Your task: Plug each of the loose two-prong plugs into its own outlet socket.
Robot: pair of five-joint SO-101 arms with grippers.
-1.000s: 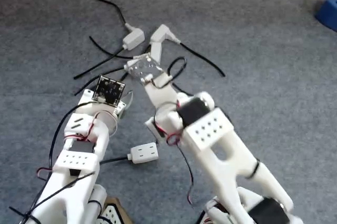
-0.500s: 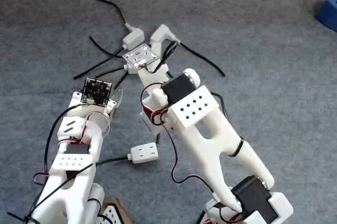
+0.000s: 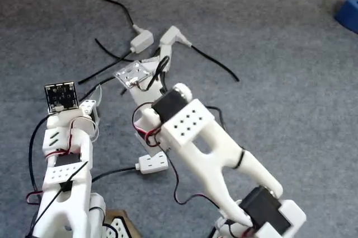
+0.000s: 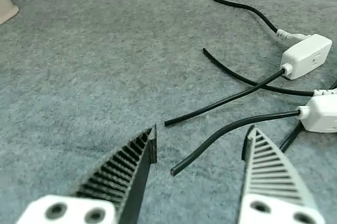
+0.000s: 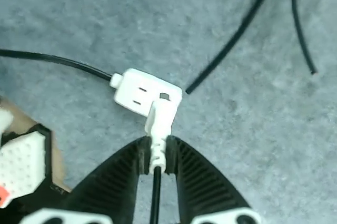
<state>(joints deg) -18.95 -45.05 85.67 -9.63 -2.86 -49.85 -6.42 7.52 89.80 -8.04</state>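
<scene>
plug [image 5: 159, 121] tip at socket [image 5: 138, 91], lengthwise along pincer [image 5: 156, 154]

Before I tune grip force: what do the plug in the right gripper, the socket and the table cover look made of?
Plug and outlet socket: likely moulded plastic, white, smooth with a faint sheen and rounded edges. Table cover: grey carpet or felt, matt, its surface fuzzy with short fibres.

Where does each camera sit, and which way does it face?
High view: fixed above the table, looking down; left arm, right arm show.
Left wrist view: on left arm, looking low across table at cords; open left gripper shows.
Right wrist view: on right arm, looking down at socket; right gripper shows, shut on plug.
High and right wrist views share the socket.
</scene>
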